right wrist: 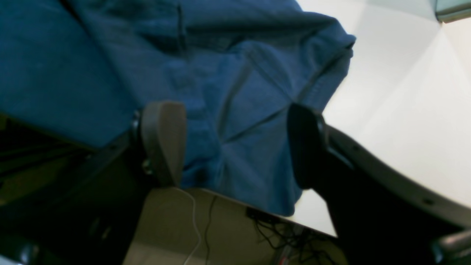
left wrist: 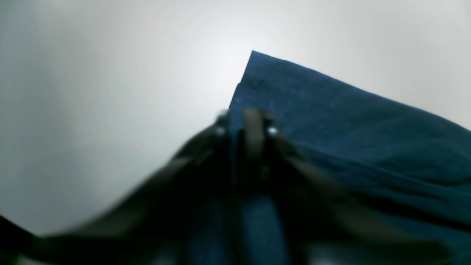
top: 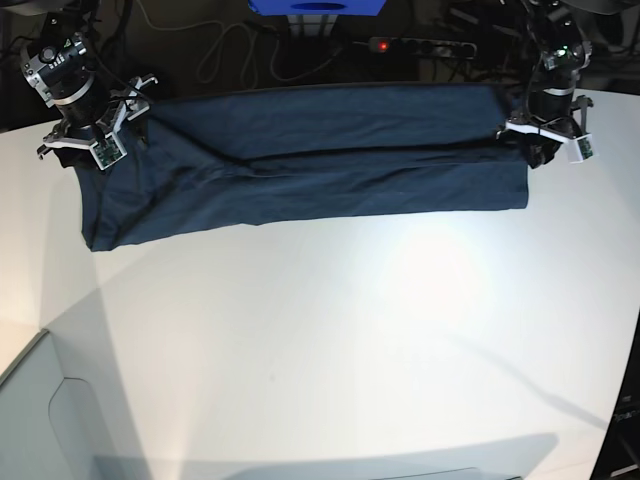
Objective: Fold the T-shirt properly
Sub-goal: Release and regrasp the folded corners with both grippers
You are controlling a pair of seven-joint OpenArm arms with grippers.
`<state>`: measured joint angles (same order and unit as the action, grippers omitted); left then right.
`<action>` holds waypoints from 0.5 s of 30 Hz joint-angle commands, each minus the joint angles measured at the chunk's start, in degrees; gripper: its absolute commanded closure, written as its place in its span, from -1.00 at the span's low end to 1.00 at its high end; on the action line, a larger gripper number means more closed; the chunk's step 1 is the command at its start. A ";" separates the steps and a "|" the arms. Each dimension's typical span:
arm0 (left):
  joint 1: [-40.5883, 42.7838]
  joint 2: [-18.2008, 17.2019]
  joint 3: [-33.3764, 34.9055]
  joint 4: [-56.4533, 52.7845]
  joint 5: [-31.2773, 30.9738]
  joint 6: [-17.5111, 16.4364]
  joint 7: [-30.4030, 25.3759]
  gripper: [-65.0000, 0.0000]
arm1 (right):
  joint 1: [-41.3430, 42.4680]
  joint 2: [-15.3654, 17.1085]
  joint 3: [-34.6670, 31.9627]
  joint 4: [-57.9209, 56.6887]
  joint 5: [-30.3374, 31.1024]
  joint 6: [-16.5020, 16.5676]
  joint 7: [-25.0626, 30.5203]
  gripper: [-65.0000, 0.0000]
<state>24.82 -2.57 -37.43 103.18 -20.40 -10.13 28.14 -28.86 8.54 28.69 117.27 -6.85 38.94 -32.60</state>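
The right gripper [right wrist: 235, 143] stood spread over T-shirt [top: 300, 170] cloth; the left gripper [left wrist: 245, 127] — blurred, jaws unreadable — sat at a corner. The shirt lay folded lengthwise along the white table's [top: 330, 340] far edge — cables [right wrist: 279, 232] below.

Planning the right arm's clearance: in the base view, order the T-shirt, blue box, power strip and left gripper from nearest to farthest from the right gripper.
1. T-shirt, directly at the right gripper, view's left.
2. Blue box, top edge, centre.
3. Power strip, top, right of centre.
4. Left gripper, far right, at the shirt's other end.
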 commanded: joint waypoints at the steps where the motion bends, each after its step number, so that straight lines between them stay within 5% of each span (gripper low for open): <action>1: 0.63 -0.29 -0.42 1.22 -0.48 -0.02 -1.37 0.39 | 1.74 0.74 0.46 0.66 0.65 1.06 1.26 -0.26; 5: 0.72 -0.73 -0.42 1.22 -3.55 -0.11 -1.37 0.01 | 6.40 0.74 0.46 -2.42 0.57 1.06 1.17 -0.26; 15: 1.95 -0.82 -5.34 3.77 -9.79 -0.29 -1.37 -0.01 | 13.52 0.74 0.37 -11.73 -5.32 1.06 -1.20 -0.26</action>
<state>26.61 -2.90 -42.41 105.86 -29.56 -10.13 27.92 -15.62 8.67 28.86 104.62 -12.45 39.40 -34.94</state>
